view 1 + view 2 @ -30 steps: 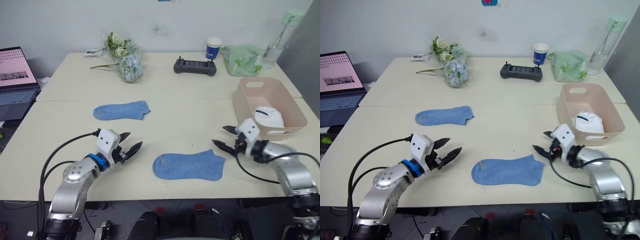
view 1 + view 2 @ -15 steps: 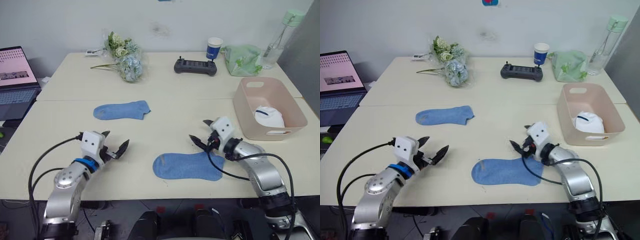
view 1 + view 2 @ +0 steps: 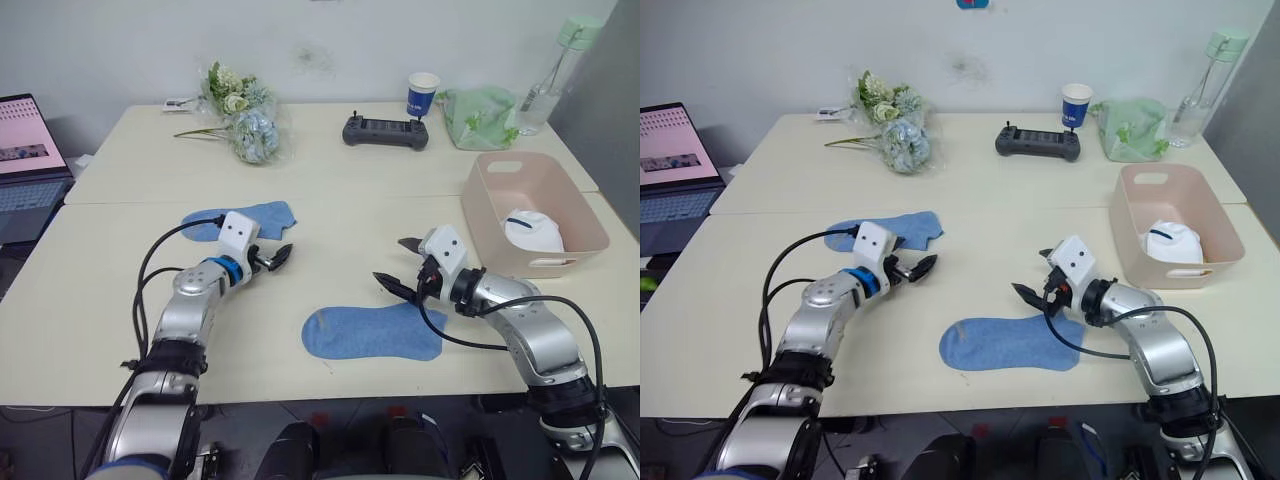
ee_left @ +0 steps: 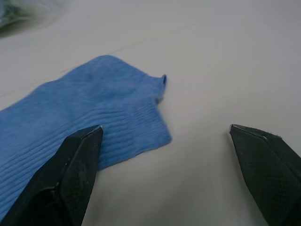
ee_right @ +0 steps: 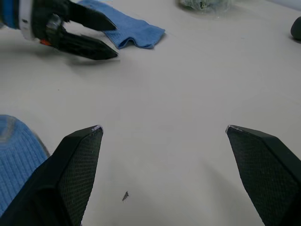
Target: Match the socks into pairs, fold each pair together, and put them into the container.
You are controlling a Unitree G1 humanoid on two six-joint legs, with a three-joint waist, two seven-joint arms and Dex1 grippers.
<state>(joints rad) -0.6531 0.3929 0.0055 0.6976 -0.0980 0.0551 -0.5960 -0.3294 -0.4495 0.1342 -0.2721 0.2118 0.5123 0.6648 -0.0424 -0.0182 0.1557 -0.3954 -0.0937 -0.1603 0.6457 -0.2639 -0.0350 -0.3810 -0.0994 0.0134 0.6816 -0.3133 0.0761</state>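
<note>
On the bench (image 3: 120, 300), the left gripper (image 3: 277, 256) hovers with fingers apart just beside the cuff end of the far blue sock (image 3: 268, 214), the right gripper (image 3: 398, 267) spreads its fingers just above the near blue sock (image 3: 372, 333), and a white face mask (image 3: 533, 231) lies in the pink container (image 3: 490, 240).

A black controller (image 3: 386, 131) lies beside a blue-and-white paper cup (image 3: 422, 94). A flower bunch (image 3: 240, 118) lies further left (wrapped in clear film). A laptop (image 3: 28, 168) stands open.
</note>
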